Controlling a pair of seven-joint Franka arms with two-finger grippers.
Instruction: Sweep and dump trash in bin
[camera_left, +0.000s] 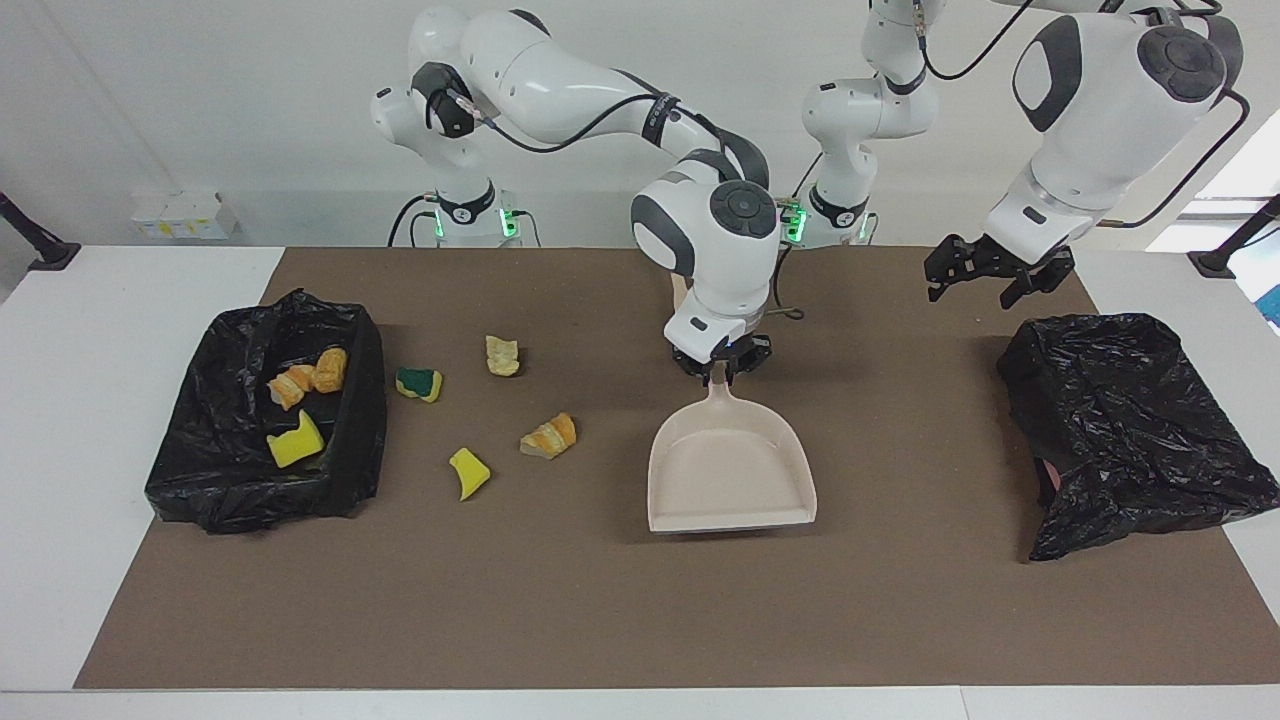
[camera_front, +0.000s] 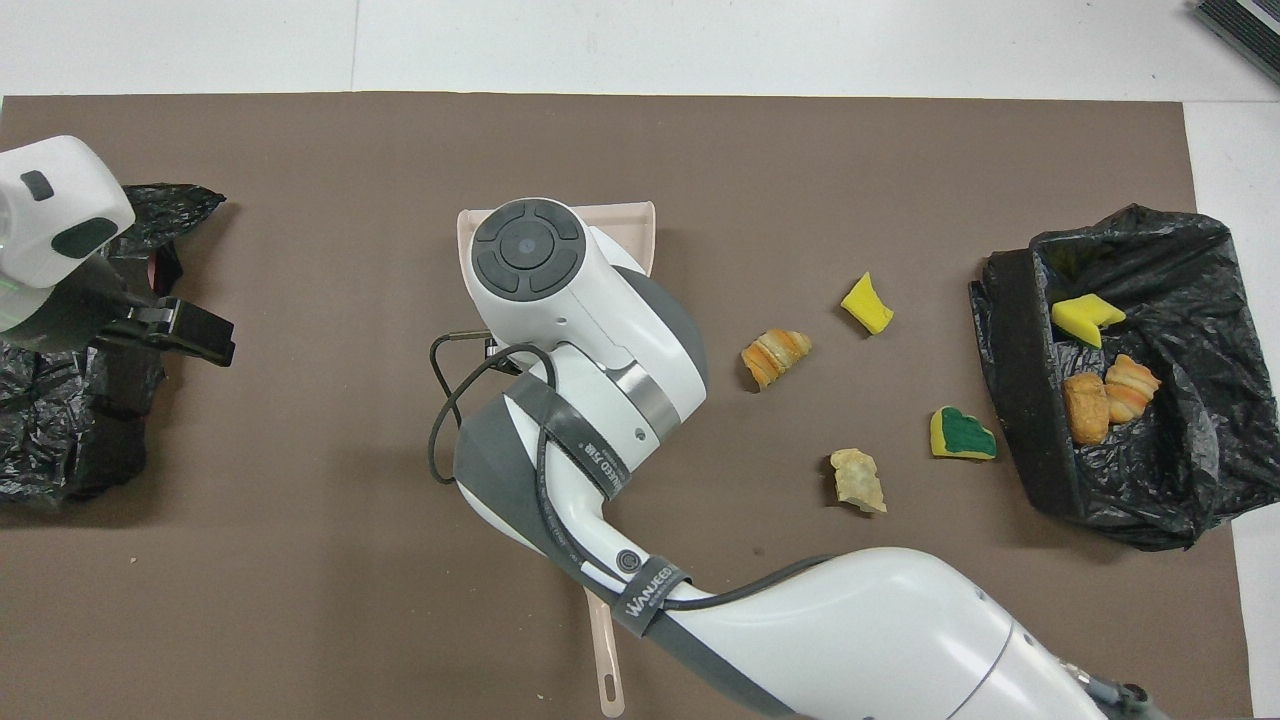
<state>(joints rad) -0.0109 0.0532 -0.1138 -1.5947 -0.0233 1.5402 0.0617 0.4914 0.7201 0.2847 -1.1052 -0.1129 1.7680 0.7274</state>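
Trash (camera_left: 548, 437) lies partly in the bin (camera_left: 262, 505) and partly loose on the desk beside it, while the right gripper (camera_left: 721, 368), fingers clamped on the dustpan (camera_left: 730, 470) handle, must set it by those scraps; the left gripper (camera_left: 985, 277) waits wide open, empty, over the desk.

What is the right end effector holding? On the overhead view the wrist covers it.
Observer: The right end effector is shut on the handle of the dustpan.
Operator: Anything in the pan?
Observer: No, the pan is empty.
Operator: Is the left end effector down on the table?
Observer: No, the left end effector hangs open in the air over the mat, holding nothing, by the closed black bag.
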